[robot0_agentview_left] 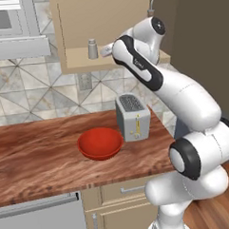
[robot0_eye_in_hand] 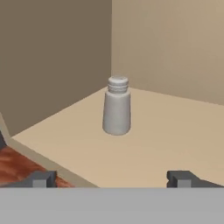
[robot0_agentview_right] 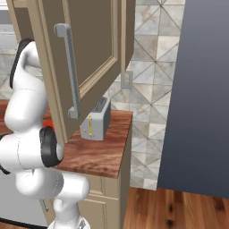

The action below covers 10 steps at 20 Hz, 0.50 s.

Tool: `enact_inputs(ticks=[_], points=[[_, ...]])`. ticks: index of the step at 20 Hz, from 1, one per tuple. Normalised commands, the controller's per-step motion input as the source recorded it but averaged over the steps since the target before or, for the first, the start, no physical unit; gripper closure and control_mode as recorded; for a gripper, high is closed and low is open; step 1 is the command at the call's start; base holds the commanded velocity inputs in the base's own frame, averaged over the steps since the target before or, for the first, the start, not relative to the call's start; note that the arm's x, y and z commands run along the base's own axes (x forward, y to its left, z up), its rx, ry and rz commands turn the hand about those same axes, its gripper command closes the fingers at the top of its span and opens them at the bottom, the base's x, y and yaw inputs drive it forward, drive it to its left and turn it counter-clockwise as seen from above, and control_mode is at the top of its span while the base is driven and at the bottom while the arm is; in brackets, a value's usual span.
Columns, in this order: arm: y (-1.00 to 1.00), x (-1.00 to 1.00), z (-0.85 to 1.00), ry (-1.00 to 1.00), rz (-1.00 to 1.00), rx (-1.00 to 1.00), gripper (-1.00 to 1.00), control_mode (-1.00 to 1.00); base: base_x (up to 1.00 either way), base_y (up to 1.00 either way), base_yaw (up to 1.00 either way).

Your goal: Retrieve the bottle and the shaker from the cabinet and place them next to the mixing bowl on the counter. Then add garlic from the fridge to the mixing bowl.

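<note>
In the hand view the gripper (robot0_eye_in_hand: 111,179) stands wide open and empty, its dark fingertips (robot0_eye_in_hand: 41,178) at 7 and 5 o'clock. The shaker (robot0_eye_in_hand: 117,106), a smooth grey cylinder with a ridged rounded cap, stands upright at 12 o'clock on the cabinet (robot0_eye_in_hand: 175,140) shelf of plain tan wood.

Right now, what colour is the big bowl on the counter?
The mixing bowl is glossy red, seen best in the left base view.
</note>
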Motion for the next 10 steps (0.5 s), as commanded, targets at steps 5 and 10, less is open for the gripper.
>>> enact_inputs(ticks=[5,10], points=[[0.11,0.61,0.00,0.06,0.00,0.00,-1.00,-1.00,0.00,0.00,0.00],[0.28,0.31,0.00,0.01,0.00,0.00,-1.00,-1.00,0.00,0.00,0.00]])
